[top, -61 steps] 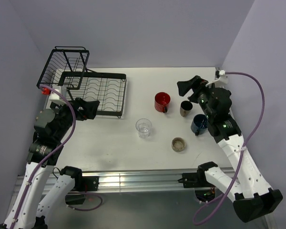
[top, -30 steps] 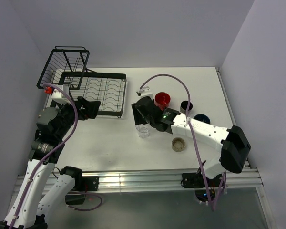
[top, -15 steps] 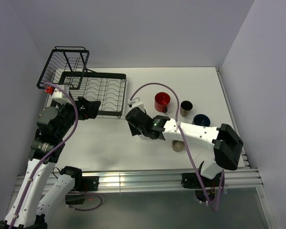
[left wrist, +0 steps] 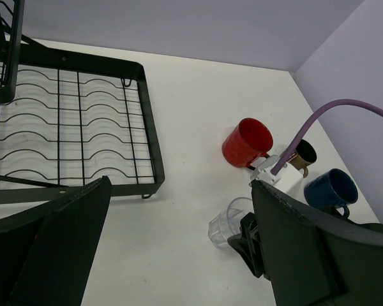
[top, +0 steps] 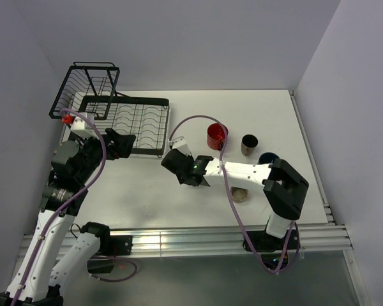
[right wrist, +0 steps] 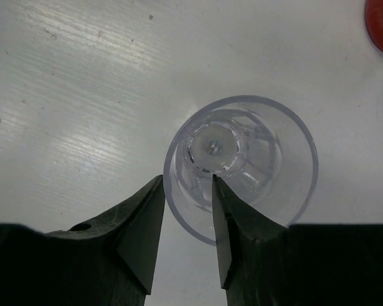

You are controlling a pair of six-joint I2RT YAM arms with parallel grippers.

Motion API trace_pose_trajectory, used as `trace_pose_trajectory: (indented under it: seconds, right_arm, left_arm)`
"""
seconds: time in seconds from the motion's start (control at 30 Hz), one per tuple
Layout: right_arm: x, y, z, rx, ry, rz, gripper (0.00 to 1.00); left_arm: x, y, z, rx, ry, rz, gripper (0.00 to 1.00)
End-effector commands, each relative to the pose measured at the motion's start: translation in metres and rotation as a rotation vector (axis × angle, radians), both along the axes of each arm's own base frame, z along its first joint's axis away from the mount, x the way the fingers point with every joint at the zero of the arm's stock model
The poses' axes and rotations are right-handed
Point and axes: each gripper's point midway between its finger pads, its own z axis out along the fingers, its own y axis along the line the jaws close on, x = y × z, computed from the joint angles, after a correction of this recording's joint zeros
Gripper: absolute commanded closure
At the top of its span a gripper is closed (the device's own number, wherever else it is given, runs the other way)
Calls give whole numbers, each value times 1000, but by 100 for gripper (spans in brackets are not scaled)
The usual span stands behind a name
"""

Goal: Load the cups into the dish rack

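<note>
The clear glass (right wrist: 242,159) stands on the white table, left of the other cups. My right gripper (right wrist: 187,182) reaches down over it, one finger inside the rim and one outside, with a gap still between them. From above, that gripper (top: 185,167) covers most of the glass. The red mug (top: 216,136), tan cup (top: 249,145) and dark blue mug (top: 267,158) stand to its right. My right arm partly hides the low beige cup (top: 240,193). My left gripper (top: 121,143) hovers open and empty beside the black dish rack (top: 124,99).
The rack's taller wire basket (top: 86,89) rises at the far left corner, against the wall. A purple cable loops from the right wrist over the red mug. In the left wrist view, the glass (left wrist: 233,220) sits near the rack's front corner (left wrist: 154,182).
My right arm swung from the right side across to the glass and came down over it. Its jaws have narrowed around the rim. The left arm has stayed put.
</note>
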Motion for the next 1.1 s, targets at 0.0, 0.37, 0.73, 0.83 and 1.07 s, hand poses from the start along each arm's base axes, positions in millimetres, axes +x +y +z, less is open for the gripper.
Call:
trace_pose_trajectory:
  seconds: [0.0, 0.37, 0.73, 0.83, 1.07]
  right_arm:
    - [16, 8, 21, 19, -65, -31, 59]
    - [13, 12, 11, 65, 15, 8, 78]
    - [12, 13, 20, 135, 67, 37, 100]
    - [11, 15, 36, 183, 73, 52, 100]
    - [24, -1, 115, 339, 9, 49, 100]
  left_arm:
    - [0, -4, 9, -10, -32, -20, 1]
    - [2, -5, 6, -13, -18, -25, 1]
    - [6, -10, 2, -20, 8, -41, 1]
    - [8, -11, 3, -20, 23, -45, 1]
    - [12, -19, 15, -65, 55, -68, 1]
